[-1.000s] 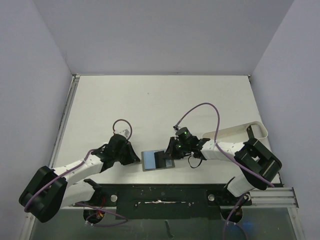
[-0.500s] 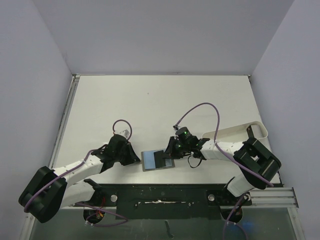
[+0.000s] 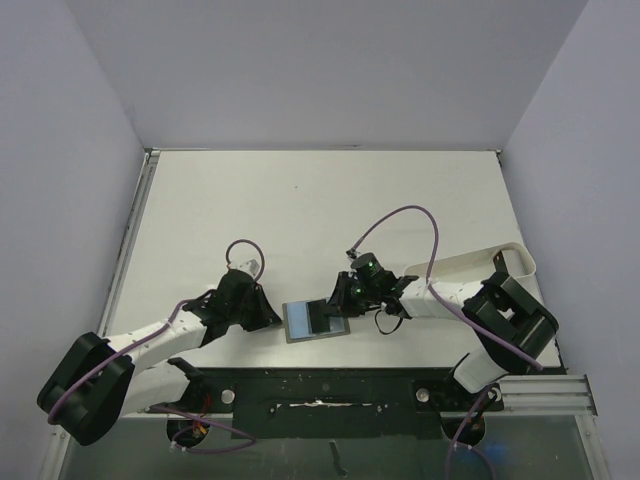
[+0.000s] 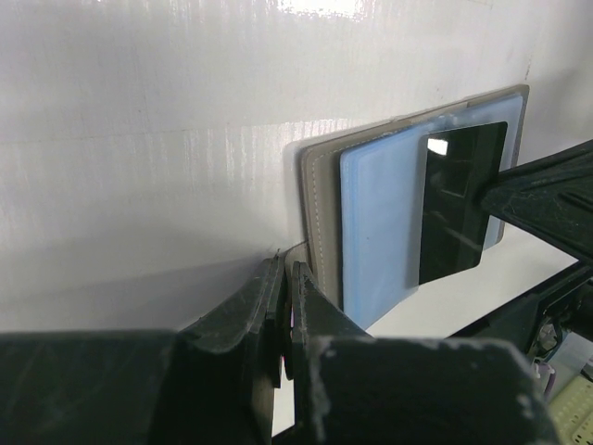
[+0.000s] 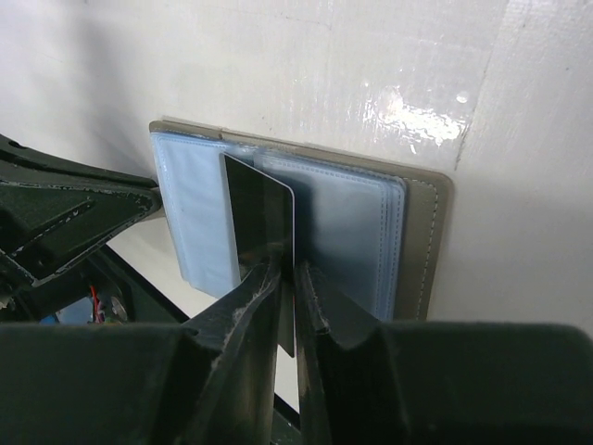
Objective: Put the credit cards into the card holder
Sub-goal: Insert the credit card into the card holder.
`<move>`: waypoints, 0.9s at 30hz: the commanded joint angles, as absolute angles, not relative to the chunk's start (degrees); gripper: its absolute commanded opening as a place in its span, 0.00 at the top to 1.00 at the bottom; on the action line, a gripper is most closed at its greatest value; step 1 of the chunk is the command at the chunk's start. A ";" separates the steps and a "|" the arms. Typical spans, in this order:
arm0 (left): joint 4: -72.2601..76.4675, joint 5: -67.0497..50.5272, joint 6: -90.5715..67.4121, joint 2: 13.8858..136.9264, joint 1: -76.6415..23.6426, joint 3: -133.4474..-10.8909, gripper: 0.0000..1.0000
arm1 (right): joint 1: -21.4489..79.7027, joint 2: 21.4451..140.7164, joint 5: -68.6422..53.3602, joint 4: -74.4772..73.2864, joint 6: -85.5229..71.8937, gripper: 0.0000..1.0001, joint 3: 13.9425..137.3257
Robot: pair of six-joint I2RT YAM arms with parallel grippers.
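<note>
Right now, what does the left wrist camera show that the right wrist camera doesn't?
Only the left wrist view shows the left gripper up close, its fingers pressed together at the edge of the grey-olive folding wallet; whether they pinch it is unclear. Both wrist views show the right gripper at the edge of the glossy black card. Both show the wallet lying open on the white table, its light blue lining facing up, with that card over the lining.
</note>
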State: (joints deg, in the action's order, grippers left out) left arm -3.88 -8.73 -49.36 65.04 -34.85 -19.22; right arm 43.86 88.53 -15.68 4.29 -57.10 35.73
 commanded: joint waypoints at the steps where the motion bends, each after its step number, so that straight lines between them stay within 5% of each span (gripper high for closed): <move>1: -0.29 -9.29 -50.09 65.20 -35.64 -19.34 1.00 | 44.38 89.39 -14.42 4.01 -56.43 0.86 37.37; 27: 0.94 -9.16 -50.17 66.07 -36.38 -19.25 1.00 | 49.94 94.31 -12.73 -3.08 -52.17 0.70 46.30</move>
State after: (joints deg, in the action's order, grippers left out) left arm -2.02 -8.84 -50.37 65.76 -35.92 -18.87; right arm 48.90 93.49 -13.78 -1.61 -54.06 43.94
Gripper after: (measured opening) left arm 0.034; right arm 0.288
